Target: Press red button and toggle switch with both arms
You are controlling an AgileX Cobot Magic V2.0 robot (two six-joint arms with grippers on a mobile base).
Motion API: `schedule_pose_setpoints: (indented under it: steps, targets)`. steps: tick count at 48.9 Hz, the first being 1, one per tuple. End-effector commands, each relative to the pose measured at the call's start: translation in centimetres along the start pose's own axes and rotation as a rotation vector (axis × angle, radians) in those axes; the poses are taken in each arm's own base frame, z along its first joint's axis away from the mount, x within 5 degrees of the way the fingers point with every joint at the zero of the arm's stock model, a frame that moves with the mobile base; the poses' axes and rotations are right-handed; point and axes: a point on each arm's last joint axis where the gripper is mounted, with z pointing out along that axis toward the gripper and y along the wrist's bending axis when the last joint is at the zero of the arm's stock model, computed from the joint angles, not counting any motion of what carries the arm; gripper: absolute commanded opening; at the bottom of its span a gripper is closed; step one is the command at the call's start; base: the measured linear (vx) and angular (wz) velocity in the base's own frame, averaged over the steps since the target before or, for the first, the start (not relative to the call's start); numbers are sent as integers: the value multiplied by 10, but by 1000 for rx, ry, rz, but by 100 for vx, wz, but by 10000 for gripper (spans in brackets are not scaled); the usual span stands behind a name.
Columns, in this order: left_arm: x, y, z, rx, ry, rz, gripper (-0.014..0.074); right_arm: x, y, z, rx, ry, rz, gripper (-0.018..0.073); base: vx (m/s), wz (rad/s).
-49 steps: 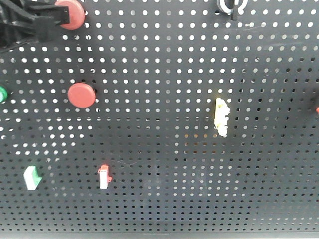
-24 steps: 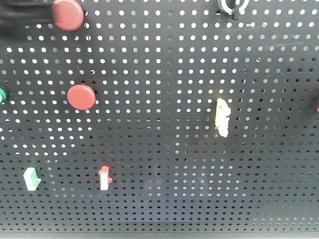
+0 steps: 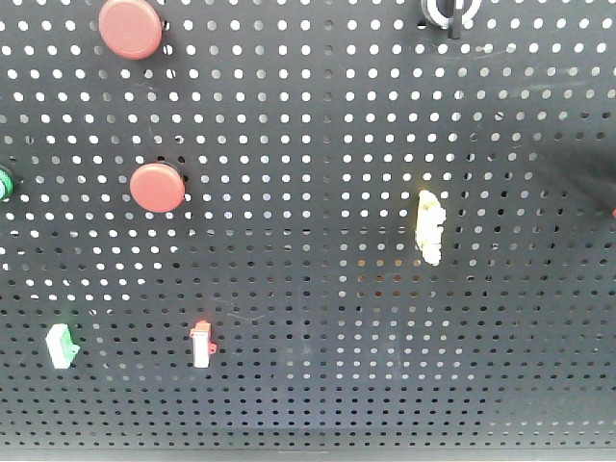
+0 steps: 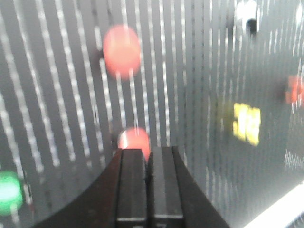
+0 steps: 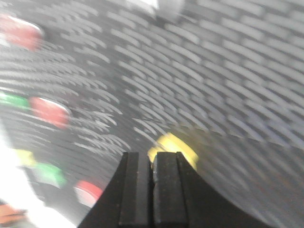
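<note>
On the front view's black pegboard, the red button (image 3: pixel 131 27) sits at the top left. The toggle switch (image 3: pixel 449 12) is at the top edge, partly cut off. Only my right gripper appears, blurred at the right edge, in this view. The left wrist view is blurred. There my left gripper (image 4: pixel 147 151) is shut and empty, away from the board, with the red button (image 4: pixel 121 50) above it and the toggle switch (image 4: pixel 247 16) at the upper right. In the smeared right wrist view, my right gripper (image 5: pixel 153 154) is shut and empty in front of the yellow tab (image 5: pixel 173 147).
A smaller, brighter red button (image 3: pixel 157 187) sits below the red button, also just past my left fingertips (image 4: pixel 134 139). A yellow tab (image 3: pixel 429 226), a green button (image 3: pixel 4 183), a green rocker (image 3: pixel 62 345) and a red rocker (image 3: pixel 201 344) are also mounted on the board.
My left gripper was at the red button's left side a second ago, blurred half a second ago, and has now left the front view. The red button is uncovered.
</note>
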Motion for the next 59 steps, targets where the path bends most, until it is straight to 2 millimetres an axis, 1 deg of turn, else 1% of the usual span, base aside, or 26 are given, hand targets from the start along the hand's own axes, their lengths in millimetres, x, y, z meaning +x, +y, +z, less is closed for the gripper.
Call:
schedule_pose_setpoints:
  steps: [1,4,6,13,15,19,23,34,53,59]
  targets:
    - [-15,1,-7,-27,-117,-49,2,-27,1,14,-68,-107,26,-3,0,0]
    - [-15,2,-8,-29,-125,-58,2,-32,2,31,-104,-100,29,-3,0,0]
    - [-16,2,-8,-31,-131,-64,2,-36,4,38,-119,-107,29,-3,0,0]
    - [-16,2,-8,-31,-133,-69,2,-47,17,64,-176,-138,33,-3,0,0]
    - [-16,2,-8,-31,-133,-73,2,-50,19,68,-177,-148,27,-3,0,0]
    - [-16,2,-8,-31,-133,-73,2,-52,17,77,-161,-157,28,-3,0,0]
    - [-16,2,-8,-31,-132,-74,2,-52,14,80,-148,-156,37,-3,0,0]
    - [-16,2,-8,-29,-129,-73,2,-51,8,81,-72,-158,5,-3,0,0]
    - [-15,2,-8,-28,-127,-73,2,-49,-1,81,30,-135,-31,-3,0,0]
    - [-15,2,-8,-28,-127,-73,2,-52,-2,78,48,-151,-32,-3,0,0]
